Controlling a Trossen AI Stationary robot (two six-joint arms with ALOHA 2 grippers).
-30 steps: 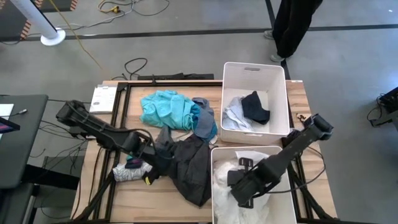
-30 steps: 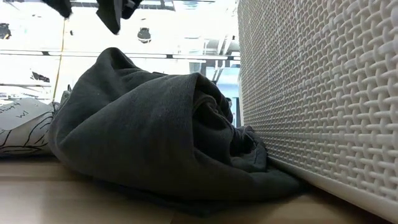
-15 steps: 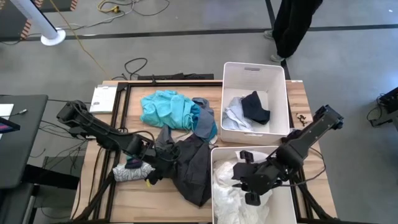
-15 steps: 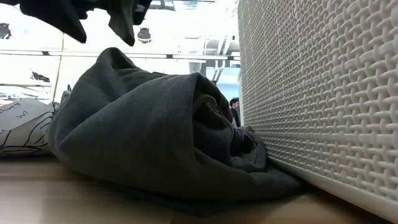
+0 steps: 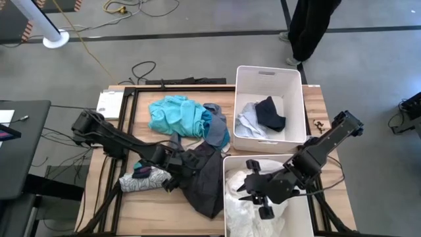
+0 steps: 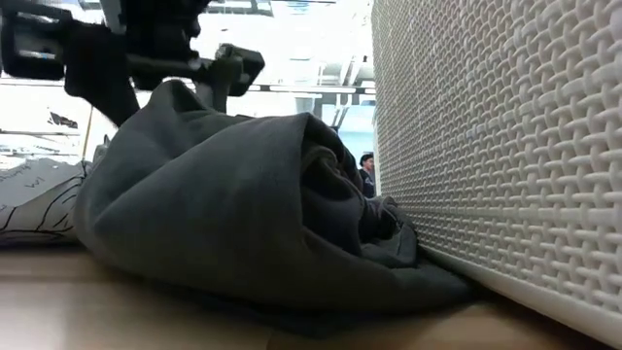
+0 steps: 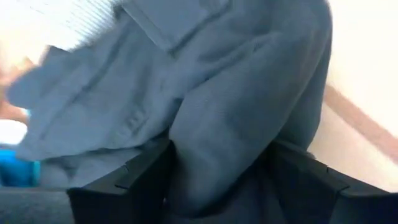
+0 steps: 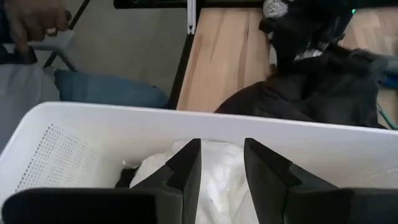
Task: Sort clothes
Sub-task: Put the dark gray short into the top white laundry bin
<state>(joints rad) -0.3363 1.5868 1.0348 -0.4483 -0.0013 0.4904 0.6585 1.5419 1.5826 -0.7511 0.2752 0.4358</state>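
A dark grey garment [image 5: 200, 178] lies heaped on the table against the near white bin [image 5: 227, 197]; it also shows in the low view [image 6: 243, 214]. My left gripper [image 5: 172, 170] is open and down on the garment's left part, a raised fold [image 7: 236, 124] standing between its fingers. My right gripper [image 5: 253, 187] is open and empty over the near bin, above white clothes [image 8: 211, 180]. A white leaf-print garment [image 5: 135, 183] lies left of the dark one. Teal [image 5: 174, 115] and blue [image 5: 216, 128] garments lie farther back. My left gripper stands astride a raised fold of the dark grey garment [image 7: 230, 162], one open finger [image 7: 130, 180] on each side and against the cloth. The fingers come from above, slanting from the table's left. The garment lies heaped on the table.
The far white bin [image 5: 270, 71] holds a pale and a dark garment [image 5: 270, 113]. A person stands beyond the table's far edge [image 5: 309, 26]. A white box [image 5: 108, 104] sits at the far left corner. Bare wood shows at the near left [image 5: 158, 210].
My left gripper has gone toward the table's right edge and down, onto the dark grey garment; in the low view it has dropped from the picture's top to the heap's crest. My right gripper has risen over the near bin.
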